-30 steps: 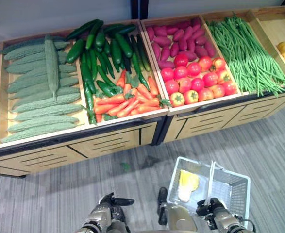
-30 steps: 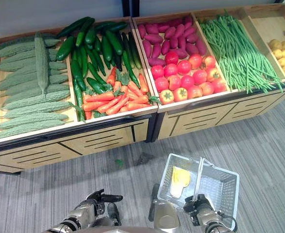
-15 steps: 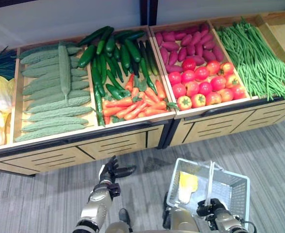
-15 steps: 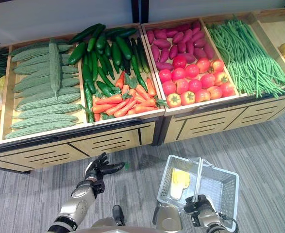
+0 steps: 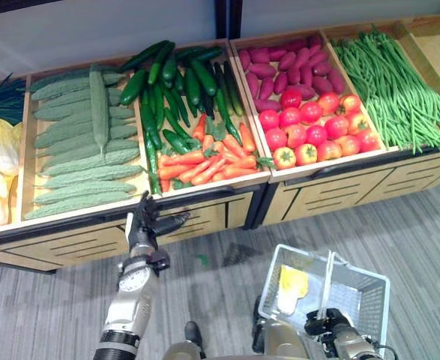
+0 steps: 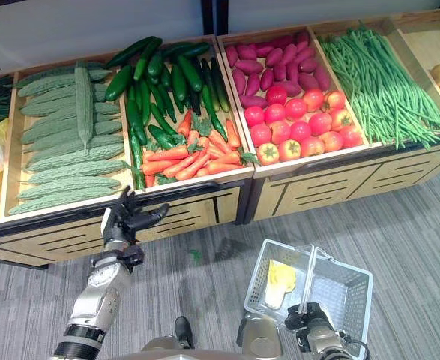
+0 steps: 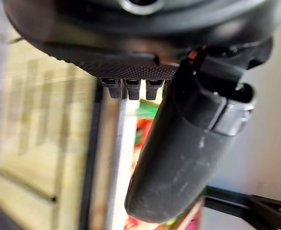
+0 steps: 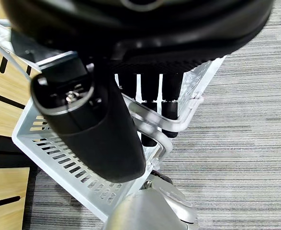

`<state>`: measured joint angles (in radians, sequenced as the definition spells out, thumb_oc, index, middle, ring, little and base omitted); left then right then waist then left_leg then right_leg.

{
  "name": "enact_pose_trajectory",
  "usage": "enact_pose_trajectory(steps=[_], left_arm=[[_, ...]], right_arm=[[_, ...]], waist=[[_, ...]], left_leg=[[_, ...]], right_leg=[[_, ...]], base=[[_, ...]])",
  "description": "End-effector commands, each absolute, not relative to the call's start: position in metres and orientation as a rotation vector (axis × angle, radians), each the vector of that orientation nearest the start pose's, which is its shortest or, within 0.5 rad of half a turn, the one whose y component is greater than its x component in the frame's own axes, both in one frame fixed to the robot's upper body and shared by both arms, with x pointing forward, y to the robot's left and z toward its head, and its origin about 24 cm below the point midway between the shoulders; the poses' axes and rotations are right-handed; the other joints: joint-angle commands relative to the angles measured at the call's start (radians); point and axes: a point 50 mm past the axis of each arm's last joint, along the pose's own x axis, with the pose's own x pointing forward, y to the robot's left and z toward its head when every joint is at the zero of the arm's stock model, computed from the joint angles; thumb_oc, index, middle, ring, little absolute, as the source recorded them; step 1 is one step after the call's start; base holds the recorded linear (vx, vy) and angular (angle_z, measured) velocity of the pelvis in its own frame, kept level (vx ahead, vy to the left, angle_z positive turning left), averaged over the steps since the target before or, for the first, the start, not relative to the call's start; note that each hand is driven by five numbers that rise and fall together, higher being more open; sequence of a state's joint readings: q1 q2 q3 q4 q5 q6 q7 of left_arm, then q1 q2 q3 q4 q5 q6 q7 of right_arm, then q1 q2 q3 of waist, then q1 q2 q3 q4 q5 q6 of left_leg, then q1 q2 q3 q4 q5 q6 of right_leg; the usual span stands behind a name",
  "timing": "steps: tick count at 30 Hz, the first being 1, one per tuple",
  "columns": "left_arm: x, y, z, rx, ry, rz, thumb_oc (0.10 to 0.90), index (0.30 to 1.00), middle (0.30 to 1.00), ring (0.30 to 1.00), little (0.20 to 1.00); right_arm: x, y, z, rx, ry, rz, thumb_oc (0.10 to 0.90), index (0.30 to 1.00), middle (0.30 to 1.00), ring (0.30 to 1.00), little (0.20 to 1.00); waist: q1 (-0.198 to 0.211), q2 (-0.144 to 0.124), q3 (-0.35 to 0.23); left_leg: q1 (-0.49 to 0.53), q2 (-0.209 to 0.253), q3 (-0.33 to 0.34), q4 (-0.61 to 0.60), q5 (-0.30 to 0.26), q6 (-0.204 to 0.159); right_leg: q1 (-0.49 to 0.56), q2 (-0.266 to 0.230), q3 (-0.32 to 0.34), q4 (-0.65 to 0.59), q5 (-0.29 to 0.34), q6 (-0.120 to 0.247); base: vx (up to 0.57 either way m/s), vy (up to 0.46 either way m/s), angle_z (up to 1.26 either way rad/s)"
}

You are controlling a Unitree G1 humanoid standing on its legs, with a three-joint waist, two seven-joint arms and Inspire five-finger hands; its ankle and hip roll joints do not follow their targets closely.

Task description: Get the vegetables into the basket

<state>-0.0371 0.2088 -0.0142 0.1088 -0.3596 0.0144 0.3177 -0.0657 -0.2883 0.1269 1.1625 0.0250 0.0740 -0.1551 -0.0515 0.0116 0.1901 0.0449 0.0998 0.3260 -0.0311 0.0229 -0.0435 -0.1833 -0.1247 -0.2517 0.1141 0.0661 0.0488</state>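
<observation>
The basket (image 5: 354, 289) hangs low at the robot's right, over grey carpet, w/ the right hand (image 8: 152, 112) curled round its plastic handle (image 5: 327, 277) — fingers hooked under the bar, so it's carried, prob. to keep it within reach of the stand. It's white plastic, perforated walls, boxy shape; a pale yellow leafy veg (image 5: 289, 286) already lies inside at the end nearest the left arm.

Left hand (image 5: 146, 223) is raised well away from the basket, up at the front lip of the wooden stand (image 5: 190, 217), fingers spread and holding nothing — looks like a reach toward the produce, not yet a grab. Nearest bins beyond it: bitter gourds (image 5: 77, 154), long, pale green, bumpy skin, laid in rows; and carrots (image 5: 205, 161), short, orange, tapered, heaped loosely below the smooth dark cucumbers (image 5: 171, 82).

Bins on the basket's side of the stand hold round glossy tomatoes (image 5: 313, 131), purple sweet potatoes (image 5: 283, 64), oval and matt, and thin green beans (image 5: 396, 82) in a long bundle. Stock sits on a slope toward the front, which should make picking easy.

Task is early, I'd say: one item in, lots left.
</observation>
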Motion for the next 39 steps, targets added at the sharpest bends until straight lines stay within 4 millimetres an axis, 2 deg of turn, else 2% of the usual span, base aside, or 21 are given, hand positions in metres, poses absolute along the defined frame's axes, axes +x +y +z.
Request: enact_pose_trajectory(steps=[1, 3, 6, 12, 15, 16, 20, 23, 24, 31, 39], left_arm=[[0.267, 0.217, 0.098, -0.033, -0.262, 0.359, 0.9, 1.0, 1.0, 1.0, 1.0], [0.274, 0.227, 0.114, 0.086, -0.316, 0.402, 0.9, 1.0, 1.0, 1.0, 1.0], [0.277, 0.233, 0.123, 0.172, -0.342, 0.432, 0.9, 1.0, 1.0, 1.0, 1.0], [0.296, 0.257, 0.163, 0.719, -0.441, 0.527, 0.9, 1.0, 1.0, 1.0, 1.0], [0.3, 0.265, 0.175, 0.918, -0.458, 0.545, 0.9, 1.0, 1.0, 1.0, 1.0], [0.304, 0.268, 0.179, 1.008, -0.454, 0.545, 0.9, 1.0, 1.0, 1.0, 1.0], [0.312, 0.273, 0.18, 1.111, -0.42, 0.519, 0.9, 1.0, 1.0, 1.0, 1.0], [0.322, 0.274, 0.177, 1.153, -0.374, 0.477, 0.9, 1.0, 1.0, 1.0, 1.0], [0.325, 0.276, 0.17, 1.192, -0.321, 0.448, 0.9, 1.0, 1.0, 1.0, 1.0], [0.334, 0.274, 0.154, 1.28, -0.23, 0.388, 0.9, 1.0, 1.0, 1.0, 1.0], [0.341, 0.271, 0.145, 1.343, -0.178, 0.357, 0.9, 1.0, 1.0, 1.0, 1.0]], right_arm=[[0.108, -0.262, -0.149, -0.515, 1.2, -0.163, 0.4, 0.3, 0.3, 0.3, 0.3], [0.105, -0.267, -0.148, -0.536, 1.208, -0.168, 0.4, 0.3, 0.3, 0.3, 0.3], [0.104, -0.268, -0.148, -0.546, 1.208, -0.166, 0.4, 0.3, 0.3, 0.3, 0.3], [0.109, -0.277, -0.143, -0.593, 1.174, -0.17, 0.4, 0.3, 0.3, 0.3, 0.3], [0.108, -0.281, -0.141, -0.602, 1.166, -0.176, 0.4, 0.3, 0.3, 0.3, 0.3], [0.107, -0.284, -0.141, -0.608, 1.165, -0.181, 0.4, 0.3, 0.3, 0.3, 0.3], [0.107, -0.288, -0.139, -0.623, 1.165, -0.185, 0.4, 0.3, 0.3, 0.3, 0.3], [0.11, -0.292, -0.137, -0.631, 1.165, -0.2, 0.4, 0.3, 0.3, 0.3, 0.3], [0.11, -0.293, -0.137, -0.627, 1.17, -0.205, 0.4, 0.3, 0.3, 0.3, 0.3], [0.109, -0.294, -0.136, -0.616, 1.175, -0.225, 0.4, 0.3, 0.3, 0.3, 0.3], [0.107, -0.295, -0.136, -0.633, 1.184, -0.224, 0.4, 0.3, 0.3, 0.3, 0.3]], waist=[[-0.018, -0.068, -0.02], [-0.033, -0.06, -0.036], [-0.042, -0.055, -0.046], [-0.075, -0.033, -0.068], [-0.09, -0.019, -0.073], [-0.103, -0.007, -0.072], [-0.12, 0.011, -0.069], [-0.133, 0.039, -0.07], [-0.143, 0.052, -0.075], [-0.161, 0.064, -0.073], [-0.169, 0.059, -0.071]], left_leg=[[0.022, 0.004, -0.032, -0.056, 0.015, -0.046], [0.038, 0.008, -0.023, -0.056, 0.013, -0.05], [0.044, 0.01, -0.018, -0.056, 0.012, -0.053], [0.063, 0.019, 0.0, -0.056, 0.012, -0.066], [0.059, 0.019, 0.006, -0.056, 0.014, -0.069], [0.055, 0.018, 0.009, -0.056, 0.015, -0.071], [0.038, 0.012, 0.013, -0.056, 0.02, -0.073], [-0.008, 0.006, 0.022, -0.056, 0.032, -0.074], [-0.028, 0.007, 0.031, -0.056, 0.039, -0.077], [-0.045, 0.005, 0.039, -0.056, 0.043, -0.079], [-0.079, 0.008, 0.049, -0.056, 0.051, -0.082]], right_leg=[[0.11, -0.045, 0.051, -0.138, 0.037, 0.111], [0.125, -0.039, 0.052, -0.144, 0.032, 0.11], [0.132, -0.035, 0.055, -0.148, 0.03, 0.11], [0.151, -0.022, 0.066, -0.159, 0.026, 0.111], [0.147, -0.02, 0.075, -0.164, 0.029, 0.113], [0.144, -0.02, 0.08, -0.169, 0.033, 0.116], [0.126, -0.024, 0.088, -0.176, 0.044, 0.119], [0.076, -0.027, 0.101, -0.181, 0.061, 0.123], [0.057, -0.027, 0.107, -0.184, 0.066, 0.124], [0.038, -0.026, 0.116, -0.189, 0.07, 0.126], [-0.005, -0.021, 0.128, -0.19, 0.083, 0.128]], base=[[0.02, -0.006, -0.07], [0.03, -0.014, -0.04], [0.02, -0.008, -0.07], [0.04, -0.008, -0.09], [0.02, -0.003, -0.12], [0.03, 0.013, -0.05], [-0.01, 0.009, -0.03], [-0.02, 0.032, -0.21], [0.01, 0.016, -0.32], [0.02, 0.0, -0.08], [0.0, -0.006, -0.02]])
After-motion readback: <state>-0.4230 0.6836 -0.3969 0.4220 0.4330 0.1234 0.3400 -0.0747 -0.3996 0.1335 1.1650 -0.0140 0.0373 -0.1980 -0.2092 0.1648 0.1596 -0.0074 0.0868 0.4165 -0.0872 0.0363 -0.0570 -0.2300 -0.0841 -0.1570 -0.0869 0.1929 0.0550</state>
